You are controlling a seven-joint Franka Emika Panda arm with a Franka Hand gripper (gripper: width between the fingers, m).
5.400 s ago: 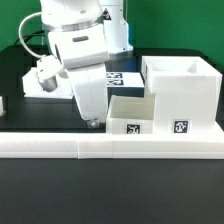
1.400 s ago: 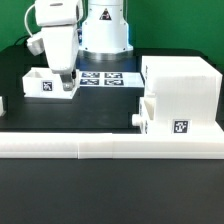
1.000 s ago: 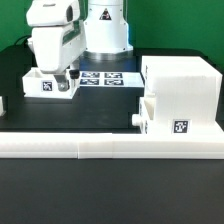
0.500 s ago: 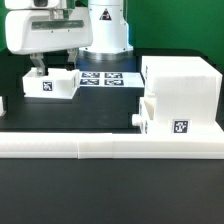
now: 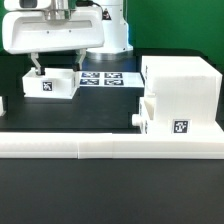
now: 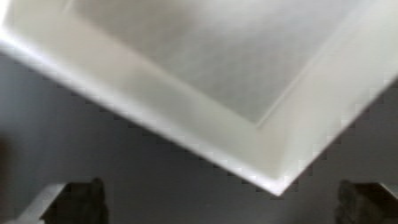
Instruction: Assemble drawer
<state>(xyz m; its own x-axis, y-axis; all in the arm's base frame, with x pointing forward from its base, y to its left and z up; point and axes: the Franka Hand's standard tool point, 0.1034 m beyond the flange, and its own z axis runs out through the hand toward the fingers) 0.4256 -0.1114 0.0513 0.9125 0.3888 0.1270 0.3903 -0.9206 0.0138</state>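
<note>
A small open-topped white drawer box point(image 5: 50, 84) with a marker tag on its front stands at the exterior view's left. My gripper point(image 5: 57, 66) hangs broadside just above it, open and holding nothing, with one finger point(image 5: 37, 68) over its right edge. In the wrist view a blurred white corner of the box point(image 6: 214, 90) fills the picture, and my gripper point(image 6: 222, 205) shows dark fingertips point(image 6: 80, 200) set wide apart. The large white drawer case point(image 5: 180, 85) stands at the right, with another drawer point(image 5: 152, 112) pushed partly into its left side, its knob point(image 5: 136, 118) pointing left.
The marker board point(image 5: 105, 78) lies flat between the small box and the case. A long white rail point(image 5: 110, 146) runs across the front of the table. A small white piece point(image 5: 2, 103) shows at the left edge.
The gripper left the drawer beside the case, moved to the small box at the left, then turned broadside and rose a little above it with its fingers spread.
</note>
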